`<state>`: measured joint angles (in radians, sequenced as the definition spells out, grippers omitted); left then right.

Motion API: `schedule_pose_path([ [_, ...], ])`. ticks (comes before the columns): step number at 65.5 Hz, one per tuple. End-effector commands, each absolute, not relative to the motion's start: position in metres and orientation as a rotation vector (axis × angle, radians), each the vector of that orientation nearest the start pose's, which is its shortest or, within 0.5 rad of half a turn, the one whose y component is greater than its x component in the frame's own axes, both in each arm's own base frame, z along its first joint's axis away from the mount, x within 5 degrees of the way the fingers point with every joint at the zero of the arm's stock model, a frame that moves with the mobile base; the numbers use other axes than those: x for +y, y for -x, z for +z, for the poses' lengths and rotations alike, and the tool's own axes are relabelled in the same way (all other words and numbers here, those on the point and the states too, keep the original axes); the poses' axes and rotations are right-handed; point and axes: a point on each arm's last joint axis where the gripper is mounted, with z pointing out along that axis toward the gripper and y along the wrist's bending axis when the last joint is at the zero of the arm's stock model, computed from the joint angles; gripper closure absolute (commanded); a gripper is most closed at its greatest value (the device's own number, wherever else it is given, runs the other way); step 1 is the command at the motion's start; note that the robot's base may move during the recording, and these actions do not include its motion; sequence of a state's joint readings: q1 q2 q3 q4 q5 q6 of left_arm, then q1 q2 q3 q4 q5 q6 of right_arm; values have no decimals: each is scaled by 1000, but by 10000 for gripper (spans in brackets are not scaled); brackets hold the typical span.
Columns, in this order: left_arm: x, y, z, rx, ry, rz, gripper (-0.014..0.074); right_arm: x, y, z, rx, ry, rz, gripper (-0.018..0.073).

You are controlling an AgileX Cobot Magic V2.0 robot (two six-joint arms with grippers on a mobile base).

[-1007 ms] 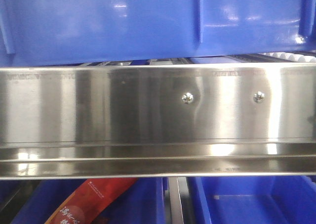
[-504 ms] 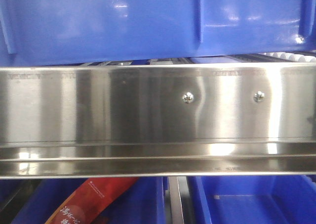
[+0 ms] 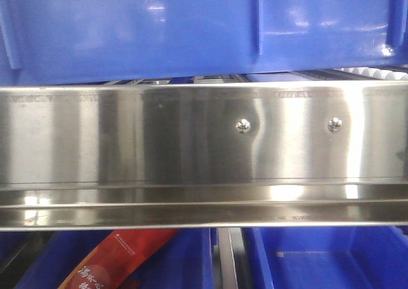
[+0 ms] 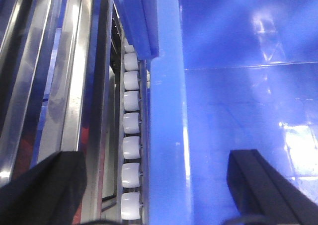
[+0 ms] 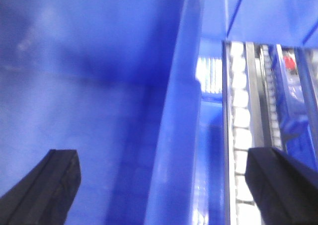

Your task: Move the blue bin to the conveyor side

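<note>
Bin: we see the bin (image 3: 127, 34) upright on the rack's (image 3: 191, 142) top level, its base just above the steel front rail.
Left gripper: the left gripper (image 4: 159, 190) looks down over one bin wall (image 4: 169, 135). Its fingers (image 4: 258, 180) are spread wide, one inside the bin and one outside over the rack. We see neither touching the wall.
Right gripper: the right gripper (image 5: 164, 190) straddles another bin wall (image 5: 174, 135) the same way, fingers wide apart, one inside and one outside.
Rollers: a row of white rollers (image 4: 131, 125) runs just beside the bin on the left wrist view. A like row (image 5: 242, 115) runs along the right wrist view.
In the way: the rail with its two screws (image 3: 243, 127) spans the whole front view below the bin.
Below: lower crates (image 3: 331, 257) and a red packet (image 3: 121, 257) sit under the rail.
Axis: the bin's ribbed long wall runs left to right across the front view, parallel to the rail, ribs vertical.
</note>
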<state>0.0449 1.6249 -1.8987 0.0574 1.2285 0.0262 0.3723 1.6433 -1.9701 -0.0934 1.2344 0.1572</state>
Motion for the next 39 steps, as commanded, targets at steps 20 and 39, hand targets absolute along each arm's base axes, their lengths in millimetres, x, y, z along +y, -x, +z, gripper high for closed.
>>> schedule_pose_path([
  [20, 21, -345, 439, 2443, 25, 106, 120, 118, -330, 446, 2392, 254, 93, 0],
  [39, 21, -346, 437, 2447, 25, 106, 120, 123, -338, 436, 2422, 259, 104, 0],
])
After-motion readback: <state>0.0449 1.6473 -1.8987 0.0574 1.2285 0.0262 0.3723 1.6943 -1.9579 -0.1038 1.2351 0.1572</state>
